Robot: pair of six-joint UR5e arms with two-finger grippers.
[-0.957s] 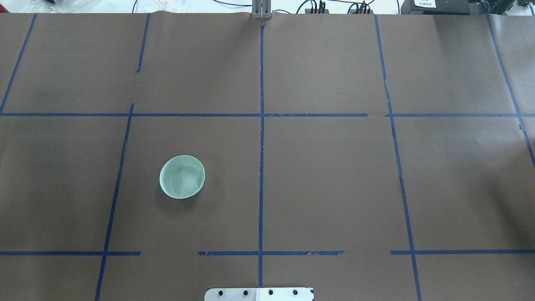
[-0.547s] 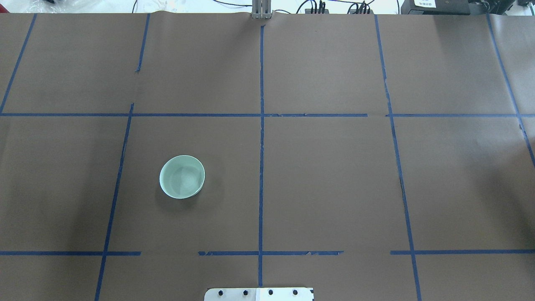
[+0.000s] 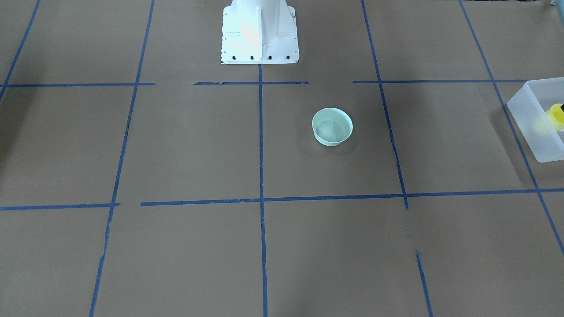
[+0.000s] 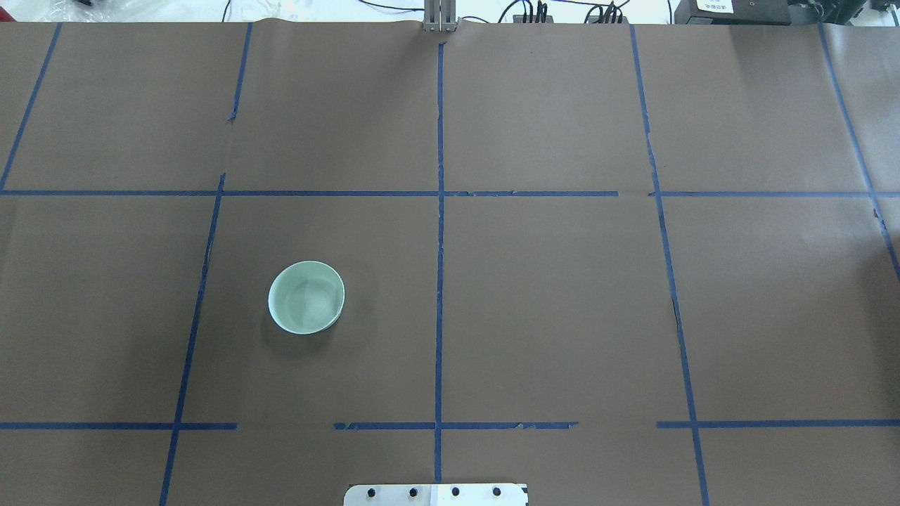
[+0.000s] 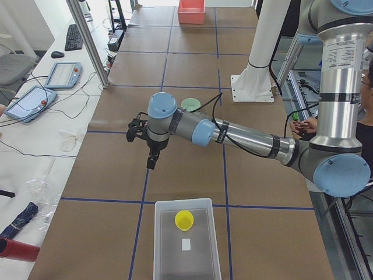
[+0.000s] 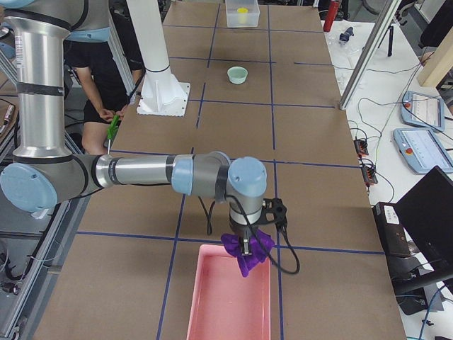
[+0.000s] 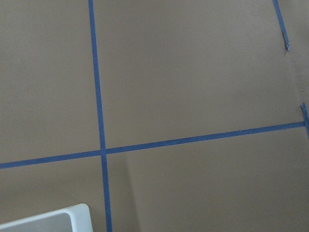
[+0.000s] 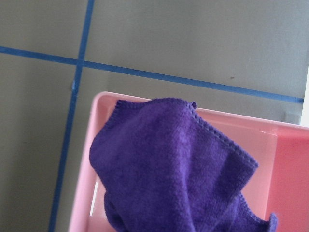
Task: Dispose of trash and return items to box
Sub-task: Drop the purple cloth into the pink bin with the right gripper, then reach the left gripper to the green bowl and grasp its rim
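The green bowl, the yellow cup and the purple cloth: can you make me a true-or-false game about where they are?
1. The yellow cup is inside the white box. True.
2. The green bowl is in the box too. False: it stands on the table, far from the box.
3. The green bowl has nothing in it. True.
4. The purple cloth lies flat on the table. False: it hangs at the right claw above the pink bin.
5. The left claw is carrying the yellow cup. False: the cup sits in the box, apart from that claw.
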